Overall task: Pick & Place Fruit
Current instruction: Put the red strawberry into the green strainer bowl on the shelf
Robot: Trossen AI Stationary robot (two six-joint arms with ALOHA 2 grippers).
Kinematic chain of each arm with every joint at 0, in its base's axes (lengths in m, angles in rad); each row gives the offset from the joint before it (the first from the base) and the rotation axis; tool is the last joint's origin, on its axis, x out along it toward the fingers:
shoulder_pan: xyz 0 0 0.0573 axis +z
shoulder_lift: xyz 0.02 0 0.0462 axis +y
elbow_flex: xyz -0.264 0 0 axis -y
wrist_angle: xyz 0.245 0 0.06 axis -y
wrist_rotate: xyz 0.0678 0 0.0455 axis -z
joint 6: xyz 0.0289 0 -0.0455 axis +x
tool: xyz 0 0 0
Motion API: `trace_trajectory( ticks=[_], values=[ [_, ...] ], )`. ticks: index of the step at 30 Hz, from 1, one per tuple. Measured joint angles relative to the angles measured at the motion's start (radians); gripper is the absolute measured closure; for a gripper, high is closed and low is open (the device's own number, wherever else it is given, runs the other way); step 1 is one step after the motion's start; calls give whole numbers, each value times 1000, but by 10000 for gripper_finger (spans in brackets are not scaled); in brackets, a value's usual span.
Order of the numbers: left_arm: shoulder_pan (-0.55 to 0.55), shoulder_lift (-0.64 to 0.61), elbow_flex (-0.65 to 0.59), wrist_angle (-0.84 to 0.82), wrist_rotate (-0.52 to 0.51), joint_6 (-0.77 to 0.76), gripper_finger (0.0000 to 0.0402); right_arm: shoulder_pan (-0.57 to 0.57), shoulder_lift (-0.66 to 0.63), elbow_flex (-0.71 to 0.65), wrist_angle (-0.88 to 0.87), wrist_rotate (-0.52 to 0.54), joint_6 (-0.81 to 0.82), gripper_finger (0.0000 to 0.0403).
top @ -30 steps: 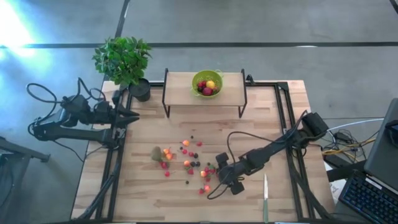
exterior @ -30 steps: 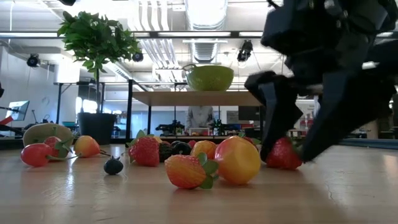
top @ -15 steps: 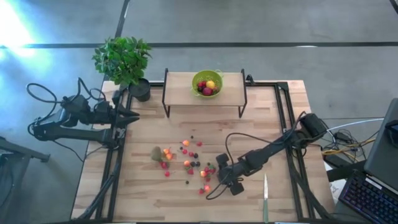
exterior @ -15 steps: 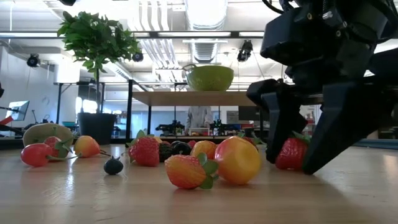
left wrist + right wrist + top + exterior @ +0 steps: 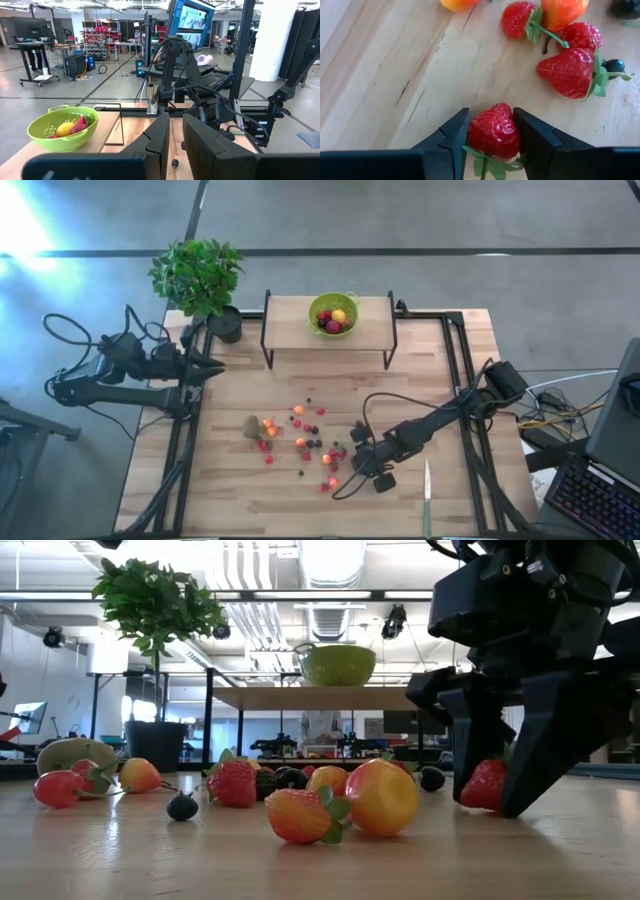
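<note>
Grey concrete floor (image 5: 420, 220), bright ceiling lights (image 5: 330, 555)

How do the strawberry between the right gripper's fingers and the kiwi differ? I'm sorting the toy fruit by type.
The strawberry is red and glossy with green leaves; the kiwi is dull greenish-brown. The strawberry sits between the fingers of the right gripper, while the kiwi lies untouched at the far side of the scattered fruit. In the high view the kiwi looks clearly larger than the small fruits around it. Both rest on the wooden table.

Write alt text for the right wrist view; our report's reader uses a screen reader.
The right hand has its two dark fingers against the sides of a red toy strawberry on the wooden table. More strawberries and orange fruit lie beyond.
</note>
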Motion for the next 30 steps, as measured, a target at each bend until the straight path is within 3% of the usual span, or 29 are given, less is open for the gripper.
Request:
trace_trajectory(
  ticks=[7,13,17,21,30],
  values=[
    [0,0,0,0,0,0,339,-1,-2,66,-91,-2,-3,267],
    [0,0,0,0,0,0,339,-17,-12,253,-357,12,-77,280],
    [0,0,0,0,0,0,339,-41,-14,388,-499,105,-175,264],
    [0,0,0,0,0,0,339,-94,-14,520,-609,163,-269,266],
    [0,0,0,0,0,0,339,-309,-15,750,-747,165,-382,267]
  ],
)
